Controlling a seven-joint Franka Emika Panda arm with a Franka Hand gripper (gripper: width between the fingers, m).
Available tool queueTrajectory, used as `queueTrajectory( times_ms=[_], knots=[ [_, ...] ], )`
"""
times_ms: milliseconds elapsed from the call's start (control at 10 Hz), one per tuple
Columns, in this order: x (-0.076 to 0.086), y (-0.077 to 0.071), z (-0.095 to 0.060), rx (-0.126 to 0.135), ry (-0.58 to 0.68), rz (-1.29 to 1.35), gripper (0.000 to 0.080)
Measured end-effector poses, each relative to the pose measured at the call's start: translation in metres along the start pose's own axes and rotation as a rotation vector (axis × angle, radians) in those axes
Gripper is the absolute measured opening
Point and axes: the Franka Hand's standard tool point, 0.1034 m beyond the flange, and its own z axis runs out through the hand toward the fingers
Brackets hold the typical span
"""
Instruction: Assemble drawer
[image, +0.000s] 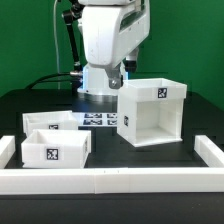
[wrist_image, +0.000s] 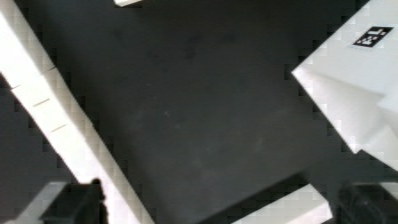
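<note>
The big white open drawer case (image: 150, 112) stands on the black table at the exterior view's right, with a tag on its front. The smaller white drawer box (image: 55, 142) lies at the exterior view's left front. My gripper (image: 117, 80) hangs above the table just in front of the case's left corner, touching nothing. In the wrist view the gripper (wrist_image: 210, 205) is open and empty over bare black table. Its dark fingertips (wrist_image: 54, 205) show at both lower corners. One corner of the case (wrist_image: 356, 85) with its tag shows beside it.
The marker board (image: 98, 119) lies flat between the two white parts. A low white rail (image: 110, 180) runs along the table's front and up both sides. A long white strip (wrist_image: 54, 110) crosses the wrist view; I cannot tell which part it is.
</note>
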Motion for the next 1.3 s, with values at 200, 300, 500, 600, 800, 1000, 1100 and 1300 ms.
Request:
queueTrajectory(
  times_ms=[200,300,500,600,800,1000,1100,1300],
  knots=[
    [-0.007,-0.010,0.003,-0.011,0.000,0.127,0.0649],
    [-0.005,-0.021,0.005,-0.029,0.006,0.230,0.0649],
    [0.000,-0.035,0.011,-0.037,0.033,0.420,0.0649],
    [-0.001,-0.034,0.011,-0.035,0.033,0.457,0.0649],
    [0.000,-0.035,0.012,-0.033,0.035,0.596,0.0649],
    [0.001,-0.038,0.012,-0.046,0.049,0.715,0.0649],
    [0.005,-0.052,0.014,-0.063,0.059,0.733,0.0649],
    [0.019,-0.080,0.018,-0.080,0.064,0.741,0.0649]
  ],
)
